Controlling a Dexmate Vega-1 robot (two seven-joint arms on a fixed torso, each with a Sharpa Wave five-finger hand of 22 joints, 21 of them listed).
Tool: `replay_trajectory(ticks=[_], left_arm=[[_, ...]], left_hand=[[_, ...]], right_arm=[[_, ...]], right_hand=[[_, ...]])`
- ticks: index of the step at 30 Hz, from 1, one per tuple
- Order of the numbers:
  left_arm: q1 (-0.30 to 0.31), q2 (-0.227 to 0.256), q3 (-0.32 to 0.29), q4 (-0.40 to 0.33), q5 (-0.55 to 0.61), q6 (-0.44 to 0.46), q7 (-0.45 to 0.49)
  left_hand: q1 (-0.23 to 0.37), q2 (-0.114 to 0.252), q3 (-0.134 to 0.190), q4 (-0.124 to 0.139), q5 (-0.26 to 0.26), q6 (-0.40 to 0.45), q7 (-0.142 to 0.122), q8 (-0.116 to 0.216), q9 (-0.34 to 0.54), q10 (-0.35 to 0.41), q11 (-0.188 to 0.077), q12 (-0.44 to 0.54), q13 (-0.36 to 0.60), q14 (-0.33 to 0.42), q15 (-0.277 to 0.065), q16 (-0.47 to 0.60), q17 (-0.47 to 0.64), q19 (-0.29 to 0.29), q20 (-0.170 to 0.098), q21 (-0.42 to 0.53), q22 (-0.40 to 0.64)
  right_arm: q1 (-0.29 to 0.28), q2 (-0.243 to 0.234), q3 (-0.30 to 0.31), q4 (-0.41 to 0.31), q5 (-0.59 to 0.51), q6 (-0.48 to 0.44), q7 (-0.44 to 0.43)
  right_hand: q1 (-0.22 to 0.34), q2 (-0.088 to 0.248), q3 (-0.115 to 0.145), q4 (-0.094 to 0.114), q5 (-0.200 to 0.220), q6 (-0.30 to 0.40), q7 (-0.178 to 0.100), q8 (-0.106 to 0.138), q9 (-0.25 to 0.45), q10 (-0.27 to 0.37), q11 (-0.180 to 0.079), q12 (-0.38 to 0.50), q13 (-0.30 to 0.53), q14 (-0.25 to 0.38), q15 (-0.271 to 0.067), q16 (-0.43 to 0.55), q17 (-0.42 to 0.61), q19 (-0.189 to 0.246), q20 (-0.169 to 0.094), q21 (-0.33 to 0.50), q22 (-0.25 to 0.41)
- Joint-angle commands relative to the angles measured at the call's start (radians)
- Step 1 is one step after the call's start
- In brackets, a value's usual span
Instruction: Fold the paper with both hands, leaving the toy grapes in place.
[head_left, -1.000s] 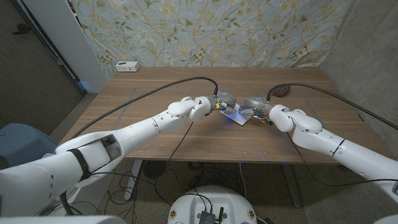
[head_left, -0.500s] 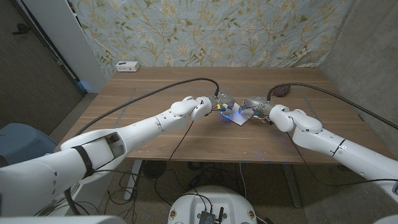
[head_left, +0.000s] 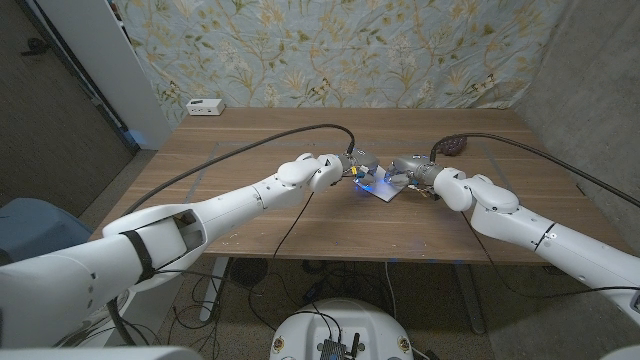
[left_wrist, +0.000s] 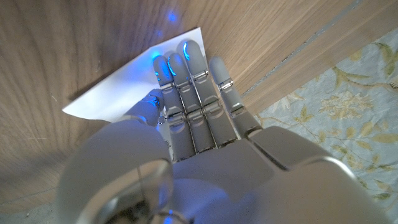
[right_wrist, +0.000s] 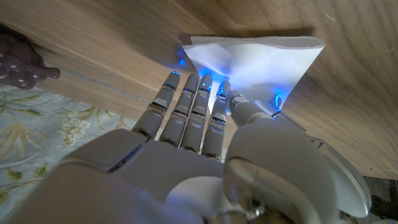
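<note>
overhead, wooden table (head_left: 250, 215), floral backdrop (head_left: 330, 50), white box (head_left: 205, 106).

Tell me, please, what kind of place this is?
Probably an improvised robot test room, not a home: a floral sheet hung as a backdrop, a bare wooden table, and loose cables on the floor beneath it.

Wooden table (head_left: 250, 215), white box (head_left: 205, 106) at its far corner, floral curtain (head_left: 330, 50) behind
</note>
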Motion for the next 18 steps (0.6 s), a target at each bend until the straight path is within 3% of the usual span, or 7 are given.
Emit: replay_trajectory(ticks=[1, 9, 13, 18], left_arm=[[0.037, 0.027, -0.042, -0.036, -0.038, -0.032, 0.125], [0.080, 0.044, -0.106, -0.069, -0.129, -0.112, 0.220], [0.085, 0.040, -0.128, -0.068, -0.205, -0.153, 0.176], [0.072, 0.025, -0.142, -0.053, -0.297, -0.171, 0.070]], left_hand=[[-0.005, 0.004, 0.006, -0.002, 0.003, 0.000, 0.007, 0.002, 0.003, 0.001, 0.005, 0.008, 0.010, 0.006, -0.005, 0.008, 0.016, -0.009, 0.003, 0.007, 0.001], [-0.026, -0.016, -0.014, -0.001, -0.005, -0.019, 0.002, -0.014, -0.003, -0.011, 0.003, -0.005, -0.001, 0.026, -0.006, 0.014, 0.006, 0.002, 0.001, 0.026, -0.003], [-0.031, -0.016, -0.014, -0.002, -0.006, -0.027, -0.002, -0.021, -0.008, -0.018, 0.005, -0.018, -0.014, 0.031, -0.004, 0.007, -0.010, 0.009, 0.001, 0.034, -0.005], [-0.027, 0.000, 0.007, -0.006, -0.002, -0.002, 0.002, -0.020, -0.018, 0.007, 0.006, -0.030, -0.040, 0.063, -0.001, -0.004, -0.044, 0.027, -0.001, 0.053, -0.009]], right_arm=[[0.006, 0.007, -0.002, 0.009, 0.010, 0.000, 0.006], [0.006, 0.007, 0.003, 0.007, 0.030, -0.003, 0.012], [0.008, 0.009, 0.003, 0.008, 0.038, -0.003, 0.015], [0.009, 0.008, 0.003, 0.008, 0.043, -0.004, 0.015]], right_hand=[[0.008, 0.002, 0.006, -0.001, -0.003, -0.003, -0.002, -0.001, 0.003, -0.005, 0.005, -0.004, 0.003, -0.006, -0.053, -0.002, 0.005, -0.004, 0.003, 0.000, 0.002], [0.001, -0.003, 0.007, 0.004, -0.004, -0.017, 0.000, -0.006, 0.003, -0.015, 0.006, -0.011, 0.004, -0.011, -0.046, -0.010, 0.000, -0.006, 0.005, -0.001, 0.002], [-0.005, -0.003, 0.008, 0.009, -0.004, -0.025, -0.001, -0.008, 0.003, -0.024, 0.007, -0.016, 0.004, -0.012, -0.045, -0.015, -0.003, -0.009, 0.006, -0.002, 0.001], [-0.007, -0.002, 0.008, 0.010, -0.004, -0.036, 0.001, -0.011, 0.003, -0.030, 0.007, -0.020, 0.004, -0.013, -0.043, -0.017, -0.003, -0.010, 0.006, -0.002, 0.001]])
